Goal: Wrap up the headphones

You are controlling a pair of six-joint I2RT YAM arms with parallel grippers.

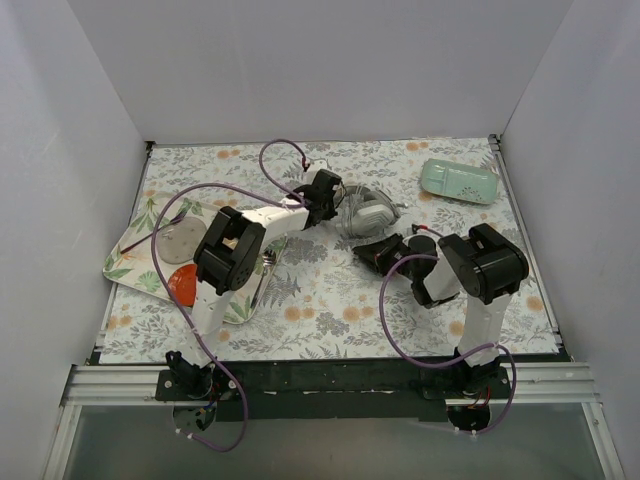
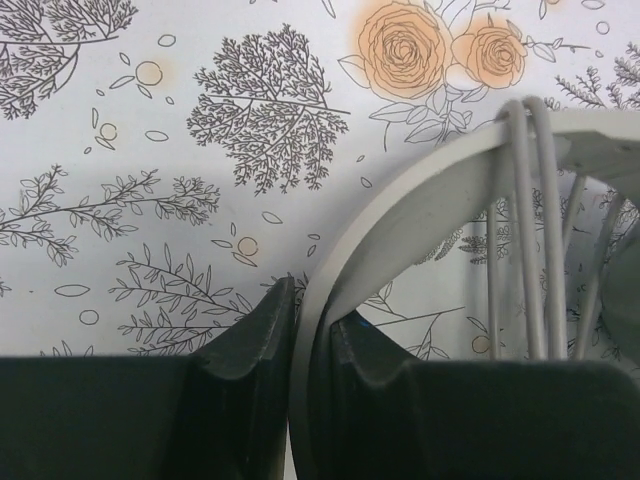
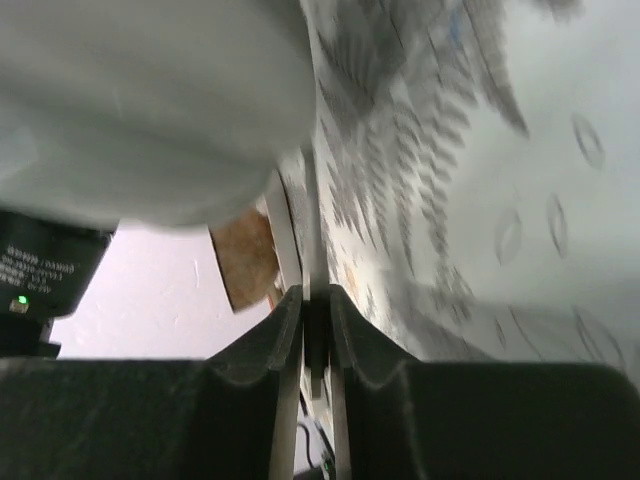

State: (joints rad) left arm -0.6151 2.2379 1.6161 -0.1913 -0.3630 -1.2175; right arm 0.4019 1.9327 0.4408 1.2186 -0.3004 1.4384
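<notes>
Headphones (image 1: 368, 213) sit left of the green case (image 1: 460, 181). Cable (image 2: 522, 250) shows several turns over the headband (image 2: 400, 225), so the wrap looks partly done. Left gripper (image 2: 310, 310) clamps the headband. Right gripper (image 3: 312, 300) is letting go of a thin strand, likely cable.

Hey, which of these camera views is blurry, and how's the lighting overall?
Top external: sharp, evenly lit, only soft shadows. Left wrist: crisp on the headphones band and the floral cloth. Right wrist: smeared and out of focus beyond the gripper.
</notes>
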